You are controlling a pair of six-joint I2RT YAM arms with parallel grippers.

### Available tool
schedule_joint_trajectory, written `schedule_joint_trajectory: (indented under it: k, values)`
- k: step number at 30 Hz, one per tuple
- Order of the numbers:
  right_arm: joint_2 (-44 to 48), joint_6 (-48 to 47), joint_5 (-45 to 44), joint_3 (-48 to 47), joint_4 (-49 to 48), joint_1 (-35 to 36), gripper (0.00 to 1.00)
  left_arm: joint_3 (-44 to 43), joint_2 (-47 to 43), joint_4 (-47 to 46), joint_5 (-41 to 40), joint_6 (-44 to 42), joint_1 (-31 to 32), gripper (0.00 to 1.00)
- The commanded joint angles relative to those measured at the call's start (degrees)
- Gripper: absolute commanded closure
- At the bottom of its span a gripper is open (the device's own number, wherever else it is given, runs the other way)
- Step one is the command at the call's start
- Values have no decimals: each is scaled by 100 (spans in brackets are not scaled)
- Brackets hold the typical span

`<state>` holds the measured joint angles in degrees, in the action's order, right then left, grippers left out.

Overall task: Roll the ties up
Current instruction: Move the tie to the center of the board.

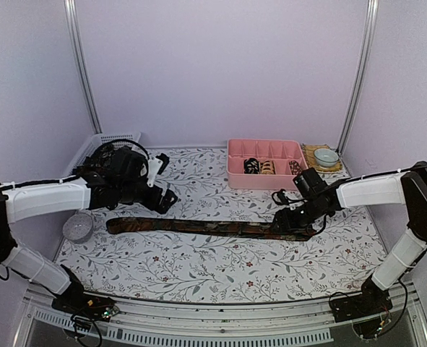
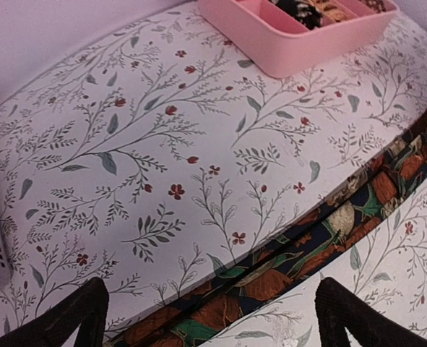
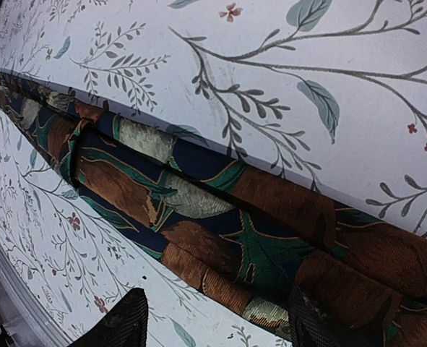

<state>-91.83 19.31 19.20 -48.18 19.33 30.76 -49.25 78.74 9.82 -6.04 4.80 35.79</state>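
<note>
Right claw (image 3: 214, 311) over tie (image 3: 199, 217) (lying flat).

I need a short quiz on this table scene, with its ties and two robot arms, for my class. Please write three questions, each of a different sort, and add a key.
1. True or false: the long tie is rolled into a coil.
2. Fill in the gap: the left gripper hangs above the long tie with its jaws ____.
3. Pick one: the rolled ties sit in A) the pink tray, B) a cardboard box, C) a glass jar.

Key: 1 false, it lies stretched out flat; 2 open; 3 A.
</note>
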Motion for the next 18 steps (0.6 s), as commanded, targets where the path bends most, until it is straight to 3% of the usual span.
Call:
schedule_joint_trajectory:
  k: [1,11,18]
  values:
    - [-473,-244,-216,-224,384,29,34,-591,552,1079,1320,-1094,-72,0]
    - [-73,-447,-1474,-492,1592,-860,34,-1883,1844,2439,2146,-2837,-126,0]
    - [192,-683,-1639,-1379,2098,-1153,31,-2419,2636,2585,2747,-3048,-317,6]
